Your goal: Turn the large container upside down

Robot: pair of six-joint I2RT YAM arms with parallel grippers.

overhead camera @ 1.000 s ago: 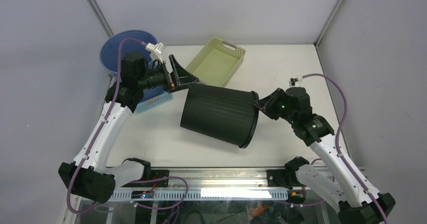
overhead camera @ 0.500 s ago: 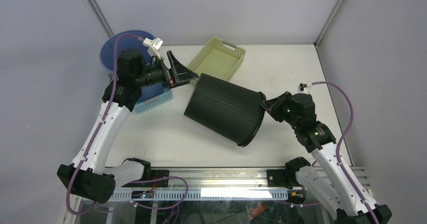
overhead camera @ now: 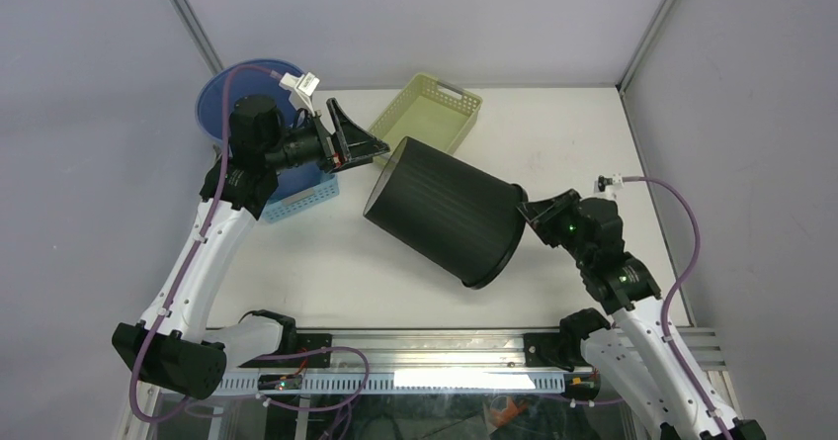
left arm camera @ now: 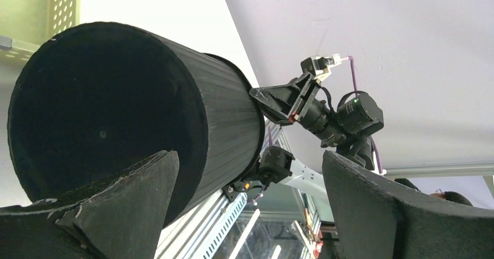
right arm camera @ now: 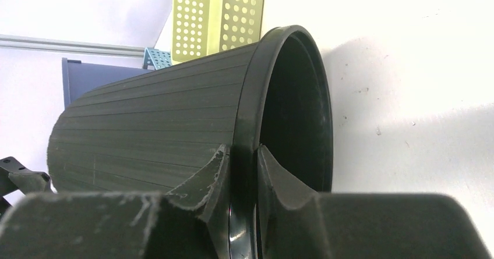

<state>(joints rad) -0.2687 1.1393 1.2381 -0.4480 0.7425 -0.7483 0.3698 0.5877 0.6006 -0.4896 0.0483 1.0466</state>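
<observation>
Locates the large container (overhead camera: 445, 224) at the centre of the overhead frame, over the white table (overhead camera: 583, 133), tipped well onto its side with the closed base raised toward the upper left and the open mouth turned toward the lower right. Cannot confirm whether the lower rim touches the tabletop. Finds the right gripper (overhead camera: 527, 211) at the right edge of the container, clamped on the rim. Confirms in the right wrist view a narrow closure of the fingers (right arm camera: 210, 177), one against the ribbed outer wall and the other inside the mouth, with the rim pinched between. Finds the left gripper (overhead camera: 368, 145) left of the container's base, spread wide and gripping nothing, with its tips just beside the base. Cannot establish contact there. Sees in the left wrist view the round base at the left of frame, with one finger crossing its lower edge in the foreground and the other well apart at lower right. Notes a yellow-green perforated basket (overhead camera: 427, 122) just behind the base at upper centre, a round blue bin (overhead camera: 232, 89) at upper left behind the left arm, and a small light-blue basket (overhead camera: 301, 191) beneath that arm's wrist.
</observation>
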